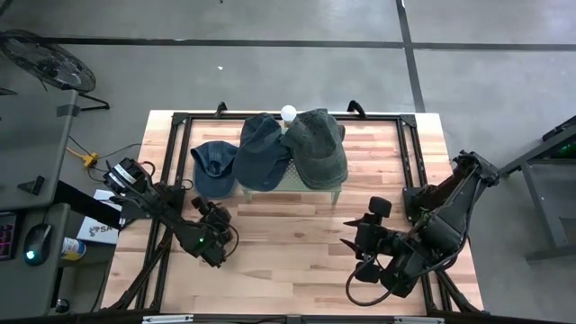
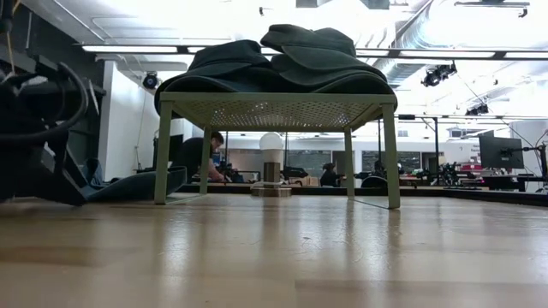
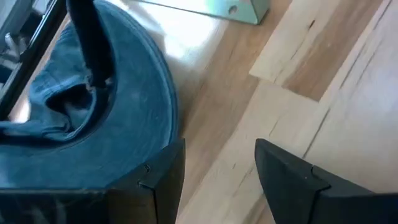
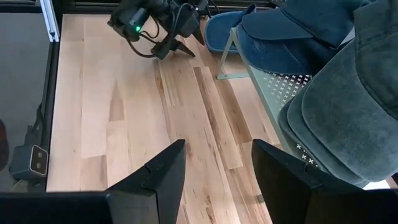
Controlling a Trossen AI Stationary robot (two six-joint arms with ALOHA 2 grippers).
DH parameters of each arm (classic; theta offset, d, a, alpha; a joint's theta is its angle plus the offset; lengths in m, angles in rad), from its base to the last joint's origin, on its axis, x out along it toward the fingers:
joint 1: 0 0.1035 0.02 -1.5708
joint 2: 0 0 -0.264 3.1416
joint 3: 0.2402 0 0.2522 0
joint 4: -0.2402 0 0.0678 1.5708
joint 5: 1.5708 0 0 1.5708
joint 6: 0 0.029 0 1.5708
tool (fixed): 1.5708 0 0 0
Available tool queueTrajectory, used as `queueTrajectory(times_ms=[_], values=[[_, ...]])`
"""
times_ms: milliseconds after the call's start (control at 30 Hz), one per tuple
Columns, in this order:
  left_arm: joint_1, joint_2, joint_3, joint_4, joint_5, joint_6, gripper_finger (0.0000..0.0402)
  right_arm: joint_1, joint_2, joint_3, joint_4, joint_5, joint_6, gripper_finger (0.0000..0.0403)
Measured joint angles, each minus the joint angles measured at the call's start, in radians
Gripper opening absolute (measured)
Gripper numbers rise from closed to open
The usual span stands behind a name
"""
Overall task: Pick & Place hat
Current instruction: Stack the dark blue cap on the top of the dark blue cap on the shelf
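1. Hat (image 1: 212, 167) lies on the table (image 1: 297, 243) near its far edge, beside the rack (image 1: 286, 184).
2. Left gripper (image 1: 219, 241) sits just before it, fingers (image 3: 292, 180) apart, seemingly empty.
3. Right gripper (image 1: 364, 243), fingers spread, is held well above the table, just right of its middle.

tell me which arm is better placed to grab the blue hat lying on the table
Left, likely. The left gripper sits open just in front of the blue hat, whose brim fills the left part of its wrist view. The right gripper is across the table, with the rack nearer to it.
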Motion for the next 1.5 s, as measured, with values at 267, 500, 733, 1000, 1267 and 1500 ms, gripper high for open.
queueTrajectory(times_ms=[267,500,733,1000,1267,1500], values=[[-0.002,-0.002,-0.110,0.161,-0.109,-0.030,0.0188,0.000,0.000,0.000,0.000,0.000,-0.020,0.0177],[0.000,-0.001,-0.136,0.170,-0.153,-0.066,0.0188,0.000,0.000,0.000,-0.001,0.000,-0.037,0.0177],[0.001,-0.001,-0.182,0.184,-0.198,-0.119,0.0188,0.000,0.000,0.000,-0.001,0.000,-0.037,0.0177],[0.001,0.000,-0.215,0.186,-0.269,-0.127,0.0188,0.000,0.000,0.000,-0.001,0.000,-0.038,0.0177],[0.001,0.000,-0.232,0.188,-0.290,-0.127,0.0188,0.000,0.000,0.000,-0.001,0.000,-0.038,0.0177],[0.059,0.000,-0.231,0.246,-0.249,-0.115,0.0188,-0.008,0.000,0.000,0.000,0.000,-0.038,0.0177]])
